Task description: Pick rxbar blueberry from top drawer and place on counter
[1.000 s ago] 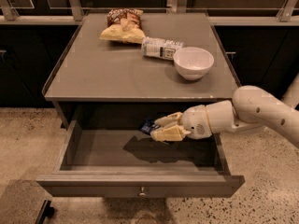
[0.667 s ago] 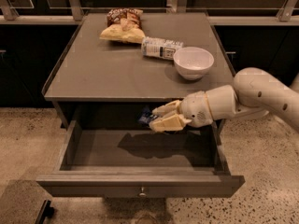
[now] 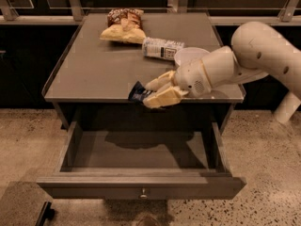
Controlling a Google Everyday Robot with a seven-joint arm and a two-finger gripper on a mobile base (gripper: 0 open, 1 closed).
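Observation:
The rxbar blueberry (image 3: 138,92), a small dark navy bar, is clamped between my cream fingers (image 3: 162,98). My gripper (image 3: 151,92) is shut on it and holds it at the front edge of the counter (image 3: 94,69), just above its rim. The top drawer (image 3: 141,186) stands pulled open below, its inside bare, with a small round knob (image 3: 143,192) on the front panel. My white arm (image 3: 254,55) comes in from the right.
On the counter stand a yellow-brown chip bag (image 3: 123,26) at the back, a white-labelled bottle (image 3: 162,48) lying on its side, and a white bowl (image 3: 190,56) partly behind my wrist. Speckled floor lies all around.
My gripper has risen out of the drawer with the bar in it, from the drawer's inside up to the level of the counter's front edge.

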